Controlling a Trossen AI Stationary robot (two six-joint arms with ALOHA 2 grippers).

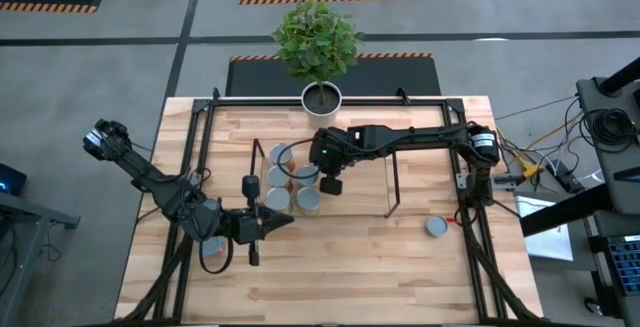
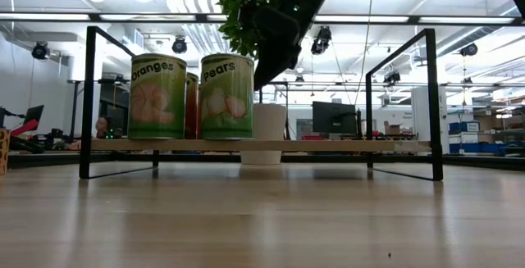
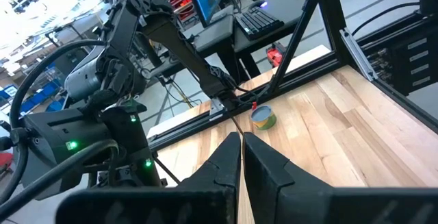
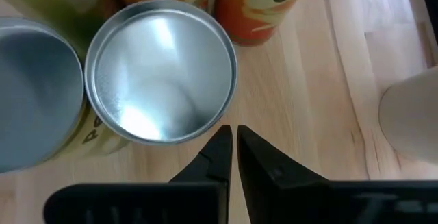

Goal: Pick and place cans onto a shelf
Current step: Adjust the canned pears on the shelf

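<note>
Several cans [image 1: 291, 179] stand upright in a cluster on the left end of the shelf [image 2: 328, 146], on its wood board. The low view shows the labels Oranges [image 2: 157, 96] and Pears [image 2: 227, 96]. My right gripper [image 4: 233, 138] is shut and empty. It points down just beside a silver-topped can [image 4: 161, 73] in the cluster, on its right side, and also shows in the high view [image 1: 331, 183]. My left gripper [image 1: 285, 219] is shut and empty, level over the table near the shelf's front left. One can [image 1: 436, 227] stands on the table at the right. Another can [image 1: 213, 250] shows under my left arm. My right gripper's shut fingertips [image 4: 222, 133] stand right beside the rim [image 4: 217, 118] of the silver-topped can, coming from above. I cannot tell whether they touch it.
A white plant pot [image 1: 321, 97] with a green plant stands at the table's far edge behind the shelf. A black frame [image 1: 470, 217] borders the table. The shelf's right half [image 1: 360, 182] is bare board.
</note>
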